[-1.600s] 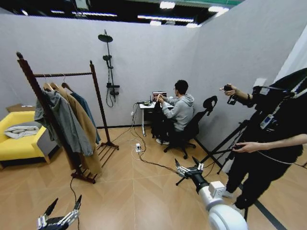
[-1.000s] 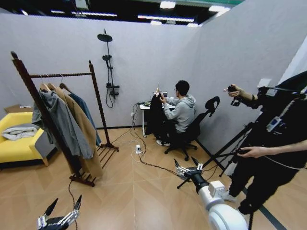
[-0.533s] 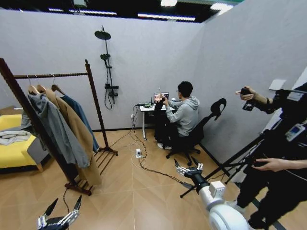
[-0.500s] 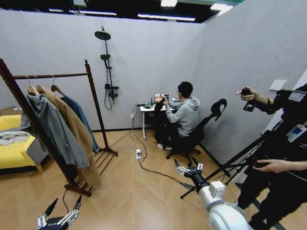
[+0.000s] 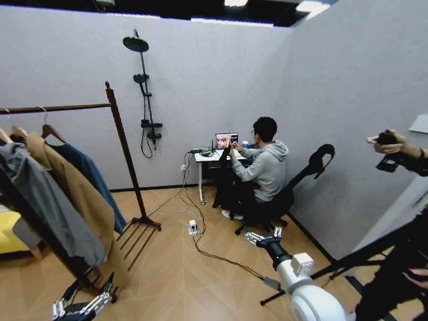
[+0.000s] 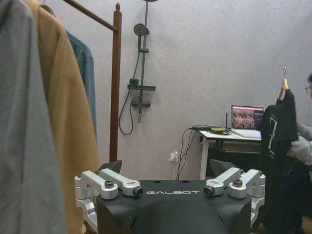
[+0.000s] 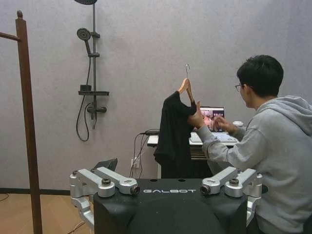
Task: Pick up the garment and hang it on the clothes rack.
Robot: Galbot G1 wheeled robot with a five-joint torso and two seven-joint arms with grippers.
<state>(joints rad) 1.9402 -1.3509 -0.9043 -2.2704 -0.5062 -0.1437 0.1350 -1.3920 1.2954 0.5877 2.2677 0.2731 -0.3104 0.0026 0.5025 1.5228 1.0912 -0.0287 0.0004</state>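
Left gripper: low at the bottom left of the head view, near the foot of the rack; fingers spread apart, nothing between them; in its own wrist view the two finger bases stand wide on the black housing.
Right gripper: out in front on the white arm, over the wooden floor, pointing toward the seated person; fingers apart and empty.
Garment: black top on a light wooden hanger with a metal hook; held up by the hanger in the hand of the seated person in a grey hoodie, just in front of the small white desk; well apart from both grippers; pale marking on its front shows in the left wrist view.
Clothes rack: dark reddish-brown; far post upright with a knob top; horizontal bar running off to the left; slatted shelf at floor level.
On the rack: grey garment; tan coat; blue jacket; all hanging side by side.
Back wall: black shower-head stand between rack and desk; laptop open on the desk.
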